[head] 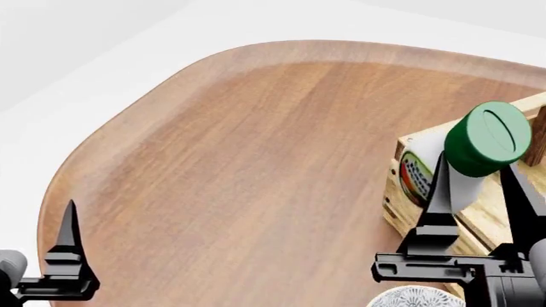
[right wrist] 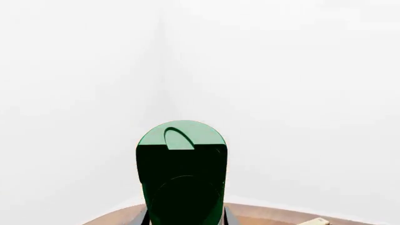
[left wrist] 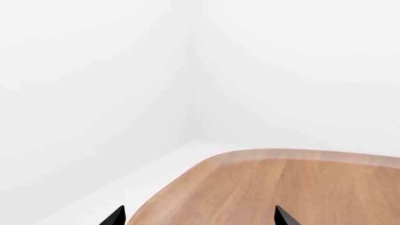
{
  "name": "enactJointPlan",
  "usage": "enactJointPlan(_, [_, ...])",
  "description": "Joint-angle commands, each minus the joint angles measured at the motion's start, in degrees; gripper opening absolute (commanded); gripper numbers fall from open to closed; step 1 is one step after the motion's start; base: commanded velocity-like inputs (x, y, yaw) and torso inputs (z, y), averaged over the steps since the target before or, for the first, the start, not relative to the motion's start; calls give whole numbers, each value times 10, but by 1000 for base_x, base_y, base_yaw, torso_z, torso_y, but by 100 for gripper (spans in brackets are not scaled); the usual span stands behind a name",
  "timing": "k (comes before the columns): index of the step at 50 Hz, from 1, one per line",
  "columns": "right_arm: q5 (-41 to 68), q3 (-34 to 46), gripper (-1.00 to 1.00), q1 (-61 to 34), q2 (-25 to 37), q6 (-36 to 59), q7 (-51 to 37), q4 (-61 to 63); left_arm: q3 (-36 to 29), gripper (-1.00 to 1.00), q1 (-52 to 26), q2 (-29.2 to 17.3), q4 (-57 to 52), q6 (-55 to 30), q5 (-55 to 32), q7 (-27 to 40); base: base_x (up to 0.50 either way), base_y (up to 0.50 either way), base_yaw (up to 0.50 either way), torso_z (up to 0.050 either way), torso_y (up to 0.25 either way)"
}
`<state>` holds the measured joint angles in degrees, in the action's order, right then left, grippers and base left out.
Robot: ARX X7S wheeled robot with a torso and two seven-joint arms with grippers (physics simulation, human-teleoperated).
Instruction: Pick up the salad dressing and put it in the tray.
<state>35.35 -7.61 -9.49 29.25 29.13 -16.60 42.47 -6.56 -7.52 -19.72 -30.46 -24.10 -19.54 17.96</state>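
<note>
The right hand (head: 479, 185) grips the salad dressing (head: 477, 150) between its fingers, lifted just above the tray (head: 410, 144)'s far left corner, so an early release risks the bottle striking the rim beneath and toppling onto the table (head: 256, 160); the left hand (head: 68, 256), well apart, hangs open.

My right claw (head: 482, 192) holds salad dressing (head: 477, 150) above tray (head: 401, 192) at table's (head: 256, 160) right edge; bowl (head: 418, 299) at near edge, before tray.

A rounded wooden table (head: 239, 160) carries a patterned white-grey bowl (head: 415, 298) at its near edge.
</note>
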Motion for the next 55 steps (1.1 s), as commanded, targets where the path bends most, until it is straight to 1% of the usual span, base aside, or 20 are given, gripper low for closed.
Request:
enactJointPlan(1, [-14, -31, -100, -19, 14, 12, -21, 0, 1, 100, 0, -2, -1, 0, -3, 3, 0, 0, 0, 0, 0])
enactJointPlan(11, [-9, -70, -100, -39, 24, 25, -45, -22, 0, 100, 0, -4, -3, 1, -4, 5, 0, 0, 0, 0, 0])
enactJointPlan(25, [-11, -82, -100, -80, 46, 58, -62, -76, 1, 100, -2, -6, -3, 0, -7, 7, 0, 0, 0, 0, 1])
enactJointPlan(35, [-33, -65, -100, -108, 51, 63, -63, -155, 0, 100, -5, -9, -6, -3, -10, 9, 0, 0, 0, 0, 0])
enactJointPlan(44, [-71, -32, -100, -128, 55, 46, -57, -217, -1, 100, -5, -10, -6, -2, -10, 11, 0, 0, 0, 0, 1])
enactJointPlan(55, [-95, -31, -100, -135, 53, 24, -57, -296, -4, 100, -5, -11, -2, 1, -8, 12, 0, 0, 0, 0, 0])
